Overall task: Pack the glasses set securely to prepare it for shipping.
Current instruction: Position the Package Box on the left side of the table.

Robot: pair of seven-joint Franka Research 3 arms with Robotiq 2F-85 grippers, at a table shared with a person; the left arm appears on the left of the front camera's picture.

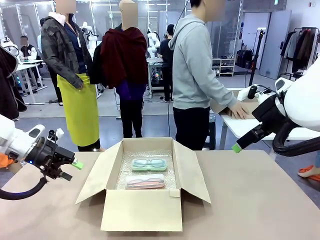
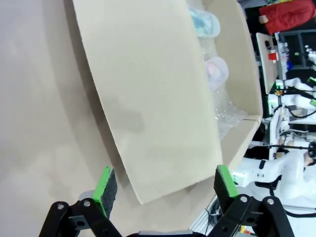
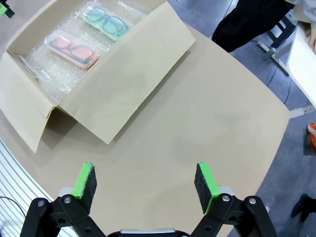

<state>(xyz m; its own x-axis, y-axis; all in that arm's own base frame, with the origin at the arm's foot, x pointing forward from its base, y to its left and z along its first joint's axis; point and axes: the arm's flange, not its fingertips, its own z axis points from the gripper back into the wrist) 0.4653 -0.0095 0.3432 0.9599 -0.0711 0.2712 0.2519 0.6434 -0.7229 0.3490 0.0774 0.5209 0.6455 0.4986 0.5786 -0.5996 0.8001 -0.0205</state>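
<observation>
The glasses set lies side by side on bubble wrap inside an open brown cardboard box at mid-table. The mint green case is on the far side, the pinkish case nearer me. My left gripper hovers open just left of the box's left flap, holding nothing. My right gripper hangs open above the table to the right of the box, also holding nothing. The right wrist view looks down on the mint case and the pinkish case. In the left wrist view both cases peek past the flap.
All the box's flaps stand open; the right flap spreads over the table. A person in a grey hoodie stands at the far side, hands on cardboard at another table. Bare tabletop lies left and right of the box.
</observation>
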